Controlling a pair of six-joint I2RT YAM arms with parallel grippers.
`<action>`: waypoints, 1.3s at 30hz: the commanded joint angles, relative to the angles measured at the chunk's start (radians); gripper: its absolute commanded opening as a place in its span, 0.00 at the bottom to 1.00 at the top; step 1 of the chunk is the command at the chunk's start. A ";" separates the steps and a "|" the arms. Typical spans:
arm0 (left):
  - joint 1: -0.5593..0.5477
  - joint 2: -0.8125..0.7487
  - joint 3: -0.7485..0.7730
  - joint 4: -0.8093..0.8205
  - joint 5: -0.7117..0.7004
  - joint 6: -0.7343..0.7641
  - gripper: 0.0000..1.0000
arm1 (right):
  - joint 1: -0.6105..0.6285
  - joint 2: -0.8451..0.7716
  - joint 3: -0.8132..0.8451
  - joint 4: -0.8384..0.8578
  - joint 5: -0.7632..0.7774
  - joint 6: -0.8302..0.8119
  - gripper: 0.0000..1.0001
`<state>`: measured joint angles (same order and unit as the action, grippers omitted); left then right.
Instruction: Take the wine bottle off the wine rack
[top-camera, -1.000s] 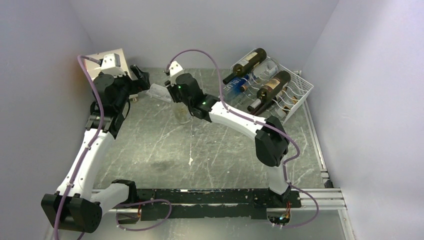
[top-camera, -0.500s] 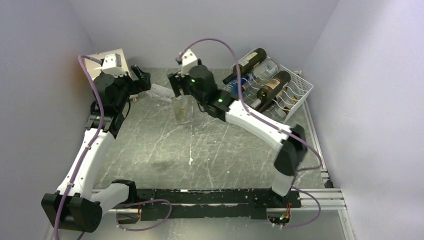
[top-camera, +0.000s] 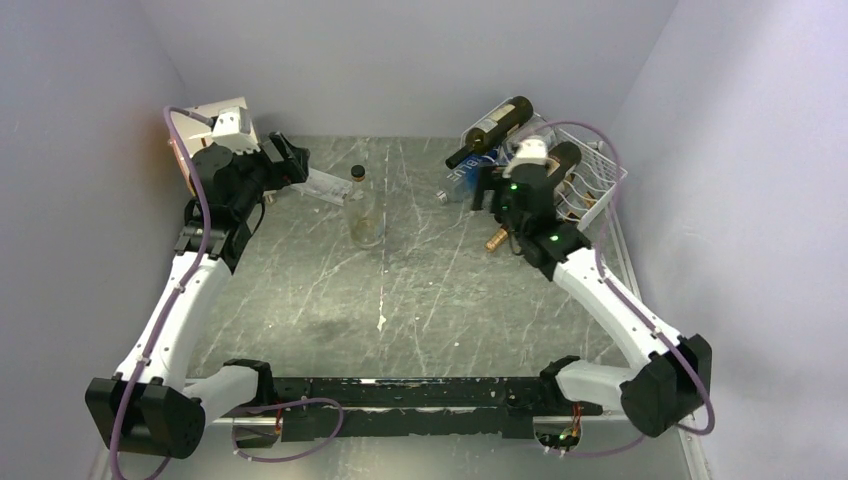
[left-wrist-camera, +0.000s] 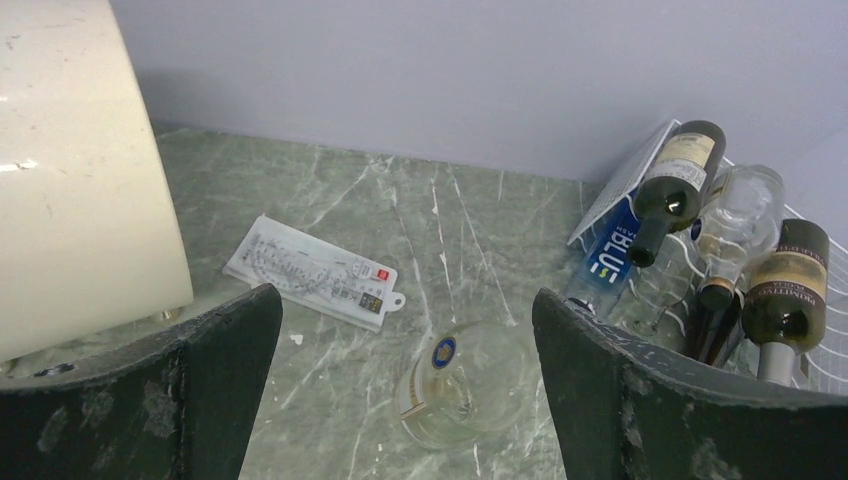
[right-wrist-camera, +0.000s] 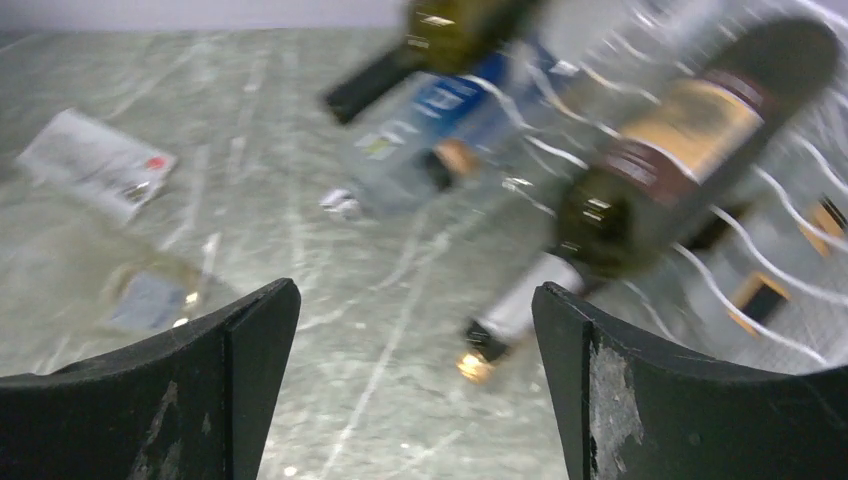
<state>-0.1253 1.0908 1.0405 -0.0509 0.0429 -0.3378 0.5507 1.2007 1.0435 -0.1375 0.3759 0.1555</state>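
- Upper left: a cream drum (top-camera: 212, 112) sits in the back corner. The left gripper (top-camera: 292, 160) is beside it, fingers spread wide with nothing between them.
- Left of centre: a white packet (top-camera: 325, 185) lies flat on the marble table (top-camera: 420, 300). Just right of it a clear bottle (top-camera: 363, 212) stands on the table, well apart from the rack and touched by neither gripper.
- Right of centre: the right gripper (top-camera: 485, 192) hangs at the rack's near edge, fingers wide apart, holding nothing.
- Upper right: the white wine rack (top-camera: 607, 178) fills the corner. It carries a dark bottle (left-wrist-camera: 680, 175) on top, a blue-labelled bottle (left-wrist-camera: 612, 250) below it and a second dark bottle (left-wrist-camera: 790, 290) further right.
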 joint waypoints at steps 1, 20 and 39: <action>0.008 0.007 0.029 0.020 0.050 -0.010 0.99 | -0.216 -0.091 -0.057 -0.083 -0.150 0.231 0.92; 0.006 0.015 0.030 0.030 0.098 -0.006 0.99 | -0.601 0.145 -0.200 0.199 -0.782 0.637 0.87; 0.005 0.035 0.030 0.047 0.165 -0.012 0.99 | -0.598 0.302 -0.393 0.667 -0.789 1.032 0.64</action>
<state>-0.1253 1.1221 1.0405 -0.0414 0.1722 -0.3382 -0.0460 1.4841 0.6857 0.3725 -0.4294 1.0985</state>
